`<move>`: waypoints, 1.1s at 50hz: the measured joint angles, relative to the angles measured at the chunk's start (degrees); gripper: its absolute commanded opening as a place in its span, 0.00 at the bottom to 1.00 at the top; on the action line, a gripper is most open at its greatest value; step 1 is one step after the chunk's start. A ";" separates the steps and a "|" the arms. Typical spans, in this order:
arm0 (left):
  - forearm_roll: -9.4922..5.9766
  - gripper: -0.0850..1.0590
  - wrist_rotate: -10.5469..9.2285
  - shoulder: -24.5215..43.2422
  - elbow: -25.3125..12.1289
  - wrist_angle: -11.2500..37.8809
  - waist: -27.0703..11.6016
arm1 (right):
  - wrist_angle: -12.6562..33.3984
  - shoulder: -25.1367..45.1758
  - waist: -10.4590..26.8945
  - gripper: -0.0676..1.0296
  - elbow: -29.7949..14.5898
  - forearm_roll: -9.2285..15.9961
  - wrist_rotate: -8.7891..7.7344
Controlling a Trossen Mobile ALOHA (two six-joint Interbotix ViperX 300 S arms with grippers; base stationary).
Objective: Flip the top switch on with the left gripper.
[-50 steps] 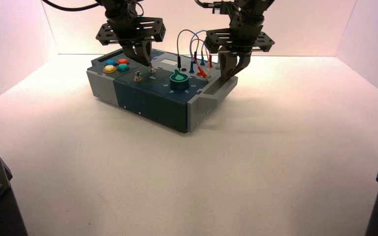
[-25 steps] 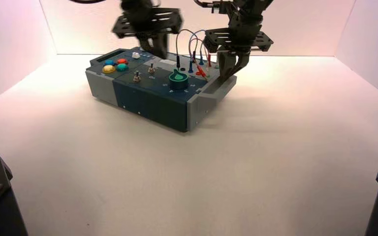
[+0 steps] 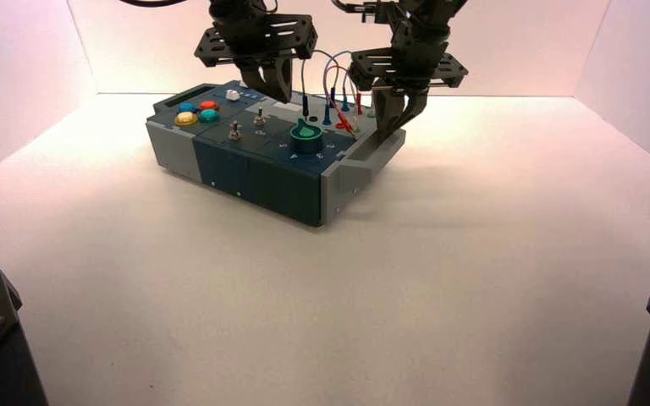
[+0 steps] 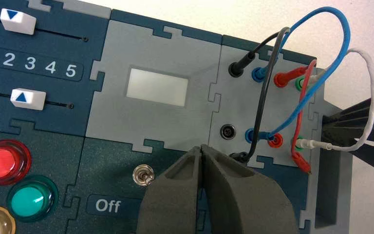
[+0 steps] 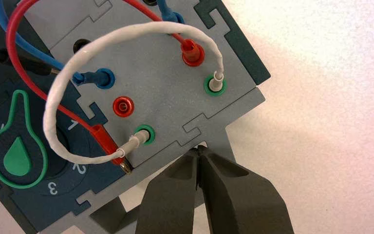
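Observation:
The box (image 3: 245, 165) stands at the back left of the table. Two silver toggle switches sit on its top: a far one (image 3: 259, 117) and a near one (image 3: 234, 131). My left gripper (image 3: 278, 91) hovers shut and empty above the box, behind and to the right of the far switch. In the left wrist view its closed tips (image 4: 202, 148) lie over the panel edge, with one toggle (image 4: 142, 175) beside them, clear of the fingers, near the lettering "Off" (image 4: 108, 205). My right gripper (image 3: 387, 127) is shut and empty at the box's right end, also seen in the right wrist view (image 5: 199, 148).
A green knob (image 3: 306, 138), coloured round buttons (image 3: 196, 112), two white sliders (image 4: 28, 97), a pale display (image 4: 157, 86) and looped black, blue, red and white wires (image 3: 330, 76) in sockets fill the box top. Walls enclose the white table.
My left gripper has lifted off the far switch and moved up, back and to the right. The box has not moved. The right gripper has stayed at the box's right end.

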 measured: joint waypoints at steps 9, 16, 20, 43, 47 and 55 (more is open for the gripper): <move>0.09 0.05 0.00 -0.09 0.00 0.00 -0.09 | 0.00 0.00 -0.09 0.04 0.00 -0.09 0.00; 0.44 0.05 0.18 -1.14 0.00 0.09 0.35 | 0.18 -0.09 -0.09 0.04 -0.09 0.00 0.00; 0.62 0.05 0.26 -1.76 0.00 0.18 0.97 | 0.18 -0.09 -0.09 0.04 -0.09 0.00 0.00; 0.97 0.05 0.70 -4.39 0.00 1.05 3.43 | 0.26 -0.09 0.00 0.04 -0.09 0.00 0.00; 1.05 0.05 0.70 -4.48 0.00 1.05 3.96 | 0.18 -0.09 0.00 0.04 -0.09 0.00 -0.09; 1.32 0.05 1.14 -4.57 0.00 1.05 3.96 | 0.18 -0.18 -0.09 0.04 -0.09 0.00 0.00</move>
